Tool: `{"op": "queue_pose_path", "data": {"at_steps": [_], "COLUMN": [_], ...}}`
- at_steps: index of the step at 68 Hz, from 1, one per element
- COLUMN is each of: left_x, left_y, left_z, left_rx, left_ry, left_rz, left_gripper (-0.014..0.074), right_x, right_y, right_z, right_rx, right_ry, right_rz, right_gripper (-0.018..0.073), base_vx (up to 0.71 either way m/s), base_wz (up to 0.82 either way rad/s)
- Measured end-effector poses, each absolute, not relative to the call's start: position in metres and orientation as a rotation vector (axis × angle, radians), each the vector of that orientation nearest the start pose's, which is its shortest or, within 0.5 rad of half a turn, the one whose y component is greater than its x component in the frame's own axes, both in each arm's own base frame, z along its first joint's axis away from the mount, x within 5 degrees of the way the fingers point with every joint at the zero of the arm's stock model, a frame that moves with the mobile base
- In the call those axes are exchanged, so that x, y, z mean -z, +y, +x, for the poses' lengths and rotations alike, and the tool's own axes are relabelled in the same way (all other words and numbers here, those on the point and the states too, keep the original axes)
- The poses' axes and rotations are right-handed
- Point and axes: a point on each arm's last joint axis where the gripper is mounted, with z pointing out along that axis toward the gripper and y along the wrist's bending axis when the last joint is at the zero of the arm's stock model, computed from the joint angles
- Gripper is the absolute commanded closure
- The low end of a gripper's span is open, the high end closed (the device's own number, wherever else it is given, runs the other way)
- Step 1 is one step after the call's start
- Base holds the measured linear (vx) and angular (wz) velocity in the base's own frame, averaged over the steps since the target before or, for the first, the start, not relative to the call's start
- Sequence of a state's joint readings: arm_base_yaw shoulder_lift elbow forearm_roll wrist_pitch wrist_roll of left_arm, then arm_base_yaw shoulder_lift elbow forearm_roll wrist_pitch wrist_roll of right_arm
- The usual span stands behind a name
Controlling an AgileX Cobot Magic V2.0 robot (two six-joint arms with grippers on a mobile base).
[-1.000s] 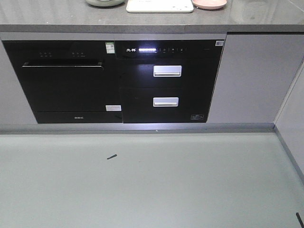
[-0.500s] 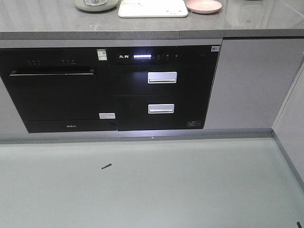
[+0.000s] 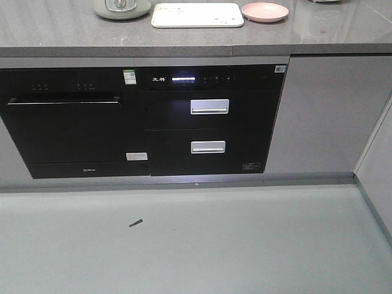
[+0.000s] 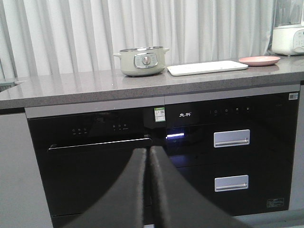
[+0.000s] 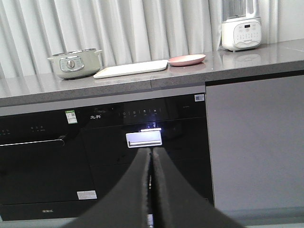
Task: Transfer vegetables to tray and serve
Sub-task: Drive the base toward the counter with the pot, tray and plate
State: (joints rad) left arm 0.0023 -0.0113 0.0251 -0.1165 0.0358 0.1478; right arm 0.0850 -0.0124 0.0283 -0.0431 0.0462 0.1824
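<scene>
Left pincer (image 4: 148, 151), right pincer (image 5: 151, 152): jaws closed, empty. Tray (image 3: 197, 15) on tabletop (image 3: 184, 40), back from front edge, between pot (image 3: 121, 7) and plate (image 3: 264, 11).

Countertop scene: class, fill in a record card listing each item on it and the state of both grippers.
countertop: grey, speckled
items, camera left to right: green pot, tray, pink plate, white blender
tray contents: nothing
vegetables: none in view
left gripper: shut, empty
right gripper: shut, empty
</scene>
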Motion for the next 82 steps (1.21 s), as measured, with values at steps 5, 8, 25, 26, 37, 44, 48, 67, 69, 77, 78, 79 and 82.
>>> {"op": "queue_pose_path", "data": {"at_steps": [5, 8, 25, 26, 37, 44, 48, 67, 69, 77, 78, 79, 82], "left_x": [-0.2021, -0.2021, -0.2021, -0.2021, -0.2021, -0.2021, -0.2021, -0.2021, -0.2021, -0.2021, -0.2021, -0.2021, -0.2021], "left_y": [-0.0003, -0.0003, -0.0003, -0.0003, -0.0003, -0.0003, -0.0003, -0.0003, -0.0003, -0.0003, -0.0003, -0.0003, -0.0003], "left_z": [0.0566, 0.0566, 0.0566, 0.0566, 0.0566, 0.0566, 0.0566, 0.0566, 0.0566, 0.0566, 0.0566, 0.0566, 0.0566], "left_rx": [-0.024, -0.024, -0.024, -0.024, -0.024, -0.024, -0.024, -0.024, -0.024, -0.024, -0.024, -0.024, -0.024], "left_ry": [1.533, 1.533, 1.533, 1.533, 1.533, 1.533, 1.533, 1.533, 1.533, 1.533, 1.533, 1.533, 1.533], "left_rz": [0.025, 0.025, 0.025, 0.025, 0.025, 0.025, 0.025, 0.025, 0.025, 0.025, 0.025, 0.025, 0.025], "left_gripper": [0.0602, 0.0602, 0.0602, 0.0602, 0.0602, 0.0602, 0.0602, 0.0602, 0.0602, 0.0602, 0.0602, 0.0602, 0.0602], "right_x": [-0.2001, -0.2001, -0.2001, -0.2001, -0.2001, -0.2001, -0.2001, -0.2001, -0.2001, -0.2001, -0.2001, -0.2001, -0.2001], "right_y": [0.0046, 0.0046, 0.0046, 0.0046, 0.0046, 0.0046, 0.0046, 0.0046, 0.0046, 0.0046, 0.0046, 0.0046, 0.0046], "right_z": [0.0565, 0.0565, 0.0565, 0.0565, 0.0565, 0.0565, 0.0565, 0.0565, 0.0565, 0.0565, 0.0565, 0.0565, 0.0565], "right_rx": [-0.176, -0.176, -0.176, -0.176, -0.176, -0.176, -0.176, -0.176, -0.176, -0.176, -0.176, -0.176, -0.176], "right_ry": [1.548, 1.548, 1.548, 1.548, 1.548, 1.548, 1.548, 1.548, 1.548, 1.548, 1.548, 1.548, 1.548], "right_rz": [0.044, 0.044, 0.044, 0.044, 0.044, 0.044, 0.044, 0.044, 0.044, 0.044, 0.044, 0.044, 0.044], "right_gripper": [0.0565, 0.0565, 0.0565, 0.0565, 0.0565, 0.0565, 0.0565, 0.0565, 0.0565, 0.0565, 0.0565, 0.0565, 0.0565], "base_vx": [0.09, 0.08, 0.08, 0.08, 0.08, 0.08, 0.08, 0.09, 0.1, 0.1, 0.11, 0.11, 0.11], "base_wz": [0.0, 0.0, -0.02, -0.03, -0.02, -0.01, -0.02, -0.02, -0.01, -0.02, -0.02, -0.02, -0.02]}}
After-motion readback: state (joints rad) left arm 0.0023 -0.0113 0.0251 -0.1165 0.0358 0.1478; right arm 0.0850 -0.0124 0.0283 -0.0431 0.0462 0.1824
